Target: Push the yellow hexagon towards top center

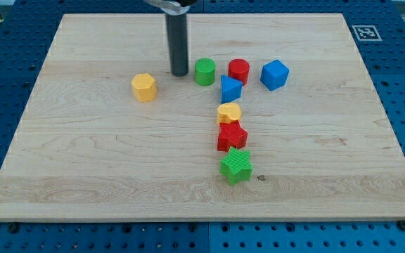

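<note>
The yellow hexagon sits on the wooden board, left of the view's centre in its upper half. My tip touches the board a little to the hexagon's upper right, apart from it. The tip stands between the hexagon and a green cylinder, closer to the cylinder.
A red cylinder and a blue cube follow to the right of the green cylinder. Below them lie a blue triangular block, a yellow heart-like block, a red star and a green star.
</note>
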You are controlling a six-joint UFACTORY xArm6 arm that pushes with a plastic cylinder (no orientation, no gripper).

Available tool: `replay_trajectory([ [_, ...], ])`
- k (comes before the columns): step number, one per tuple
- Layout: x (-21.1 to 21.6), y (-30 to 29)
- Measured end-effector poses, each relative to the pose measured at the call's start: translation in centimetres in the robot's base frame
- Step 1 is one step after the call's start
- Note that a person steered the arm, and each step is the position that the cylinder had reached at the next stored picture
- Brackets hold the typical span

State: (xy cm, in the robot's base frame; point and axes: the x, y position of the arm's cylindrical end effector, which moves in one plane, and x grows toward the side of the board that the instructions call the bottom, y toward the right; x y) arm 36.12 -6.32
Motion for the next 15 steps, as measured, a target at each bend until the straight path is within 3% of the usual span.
replay_trajectory([
  [2, 0.0, -9.9],
  [3, 1.6, -9.9],
  [4, 7.2, -9.9],
  [5, 8.4, -9.9],
  [9, 5.8, -7.4],
  [15, 5.3, -3.3],
])
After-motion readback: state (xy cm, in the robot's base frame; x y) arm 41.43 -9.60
